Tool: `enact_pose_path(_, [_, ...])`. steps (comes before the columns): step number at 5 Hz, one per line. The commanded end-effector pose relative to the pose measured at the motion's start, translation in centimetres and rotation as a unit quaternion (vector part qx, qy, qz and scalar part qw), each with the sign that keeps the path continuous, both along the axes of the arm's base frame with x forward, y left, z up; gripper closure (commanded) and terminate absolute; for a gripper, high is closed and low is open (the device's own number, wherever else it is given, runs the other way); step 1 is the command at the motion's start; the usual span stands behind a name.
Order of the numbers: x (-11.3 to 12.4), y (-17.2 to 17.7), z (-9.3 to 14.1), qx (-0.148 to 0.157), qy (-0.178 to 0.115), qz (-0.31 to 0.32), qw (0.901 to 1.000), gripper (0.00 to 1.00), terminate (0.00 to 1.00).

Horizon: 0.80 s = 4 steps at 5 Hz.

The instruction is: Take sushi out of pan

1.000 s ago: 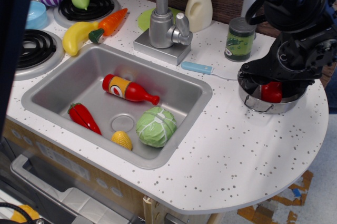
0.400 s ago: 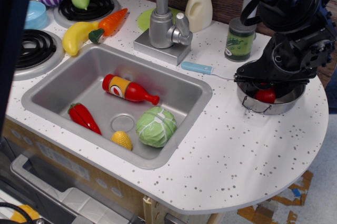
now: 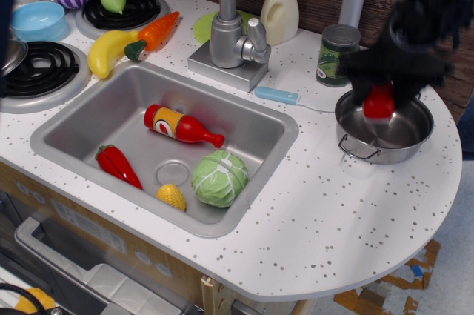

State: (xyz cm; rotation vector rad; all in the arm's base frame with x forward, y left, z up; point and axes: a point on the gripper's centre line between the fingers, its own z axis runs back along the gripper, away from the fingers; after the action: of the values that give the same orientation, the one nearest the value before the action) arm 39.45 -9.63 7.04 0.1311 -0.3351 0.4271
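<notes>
The hand (image 3: 381,93), motion-blurred, grips the sushi (image 3: 379,102) and holds it above the pan (image 3: 385,131), over its back half. The pan sits near the worktop's (image 3: 326,211) right rounded edge. A green can (image 3: 337,54) stands just beside the pan's back-left; bare worktop lies in front.

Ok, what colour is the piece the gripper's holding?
Red top, white underside: the sushi, clearest in the observation.image view.

Single high front view, angled down across countertop (image 3: 333,211), sink (image 3: 111,118) mid-left
</notes>
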Motion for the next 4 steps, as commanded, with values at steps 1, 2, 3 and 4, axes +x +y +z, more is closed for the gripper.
enact_pose_path(1, [-3.5, -1.1, 5.4, 0.003, -0.017, 0.034, 0.9993, 1.00, 0.00])
enact_pose_path(2, [-7.3, -2.3, 3.7, 0.001, -0.020, 0.069, 0.9974, 1.00, 0.00])
enact_pose_path(3, [-8.9, -3.4, 0.9, -0.020, -0.052, 0.080, 0.9952, 1.00, 0.00])
enact_pose_path(4, [-8.3, -5.4, -2.9, -0.046, -0.108, 0.080, 0.9899, 1.00, 0.00])
